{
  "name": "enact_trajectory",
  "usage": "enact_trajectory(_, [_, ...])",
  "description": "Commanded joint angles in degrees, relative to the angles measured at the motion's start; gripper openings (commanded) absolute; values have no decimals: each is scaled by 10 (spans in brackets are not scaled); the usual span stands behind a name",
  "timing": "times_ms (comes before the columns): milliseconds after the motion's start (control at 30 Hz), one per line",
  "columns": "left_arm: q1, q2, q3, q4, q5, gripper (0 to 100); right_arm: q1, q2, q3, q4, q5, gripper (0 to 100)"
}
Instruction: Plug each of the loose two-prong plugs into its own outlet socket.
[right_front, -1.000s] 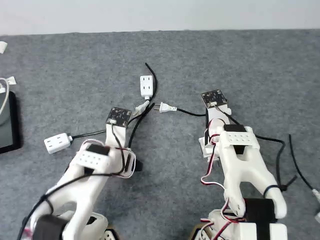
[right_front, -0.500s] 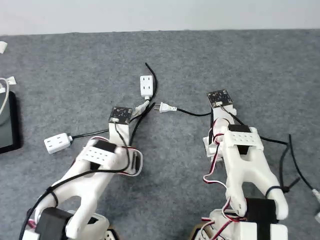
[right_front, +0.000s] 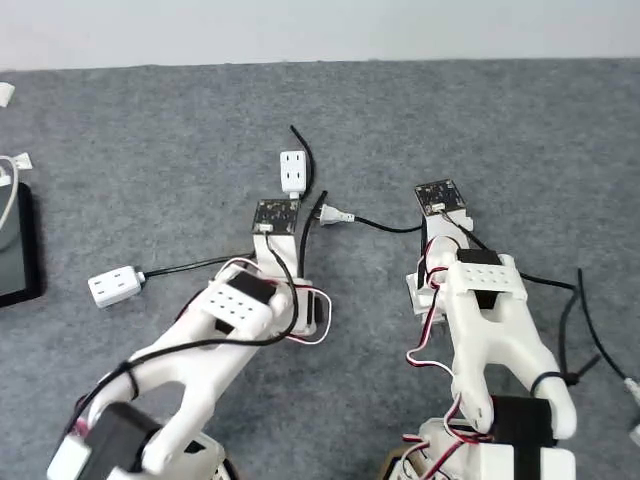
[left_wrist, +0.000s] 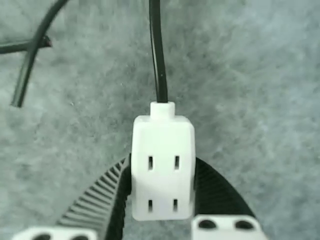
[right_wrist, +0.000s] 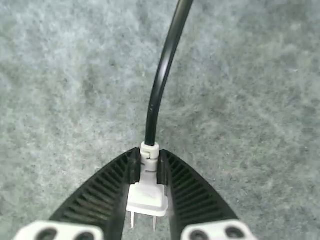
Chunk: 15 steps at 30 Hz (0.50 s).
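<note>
- Outlet sockets start at the far left. The left socket block (right_front: 113, 286), white, lies flat on the grey felt (right_front: 150, 130) at 9 o'clock of my left arm, and a thin black lead (right_front: 180, 267) runs off it toward 3 o'clock. A dark device (right_front: 15, 245) sits at the table edge at 9 o'clock of that block, apart from it.
- My left gripper (left_wrist: 162, 159) has its two black ribbed fingers (left_wrist: 117, 200) pressed against both long sides of the centre socket block (right_front: 292, 172), so I have it clamped. All four slots face my wrist camera, and its lead (left_wrist: 159, 60) leaves from the far end.
- From above, that block is hidden beneath my left gripper.
- A loose plug (right_front: 335, 214), white, lies on the felt between my arms. It is near the centre socket block, at its 1 o'clock, and does not touch it. Its prongs point to 9 o'clock and its lead (right_front: 385, 227) runs toward 3 o'clock, up to my right arm.
- My right gripper (right_wrist: 148, 152) is closed on a held plug (right_wrist: 147, 197). The fingers pinch the white body on both sides, the two prongs point back at my wrist camera, and the lead (right_wrist: 160, 80) runs away over the felt.
- From above, my right wrist sits at 3 o'clock of the loose plug, apart from both socket blocks.
</note>
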<state>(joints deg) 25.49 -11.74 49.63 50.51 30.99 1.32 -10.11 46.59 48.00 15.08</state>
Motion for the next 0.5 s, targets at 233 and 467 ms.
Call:
enact_trajectory(233, [13,118,-98,-17,31,22,7,-7,-23,1,-7,8])
enact_trajectory(467, [39,100,-29,-93,70,300,7,-7,-23,0,-6,8])
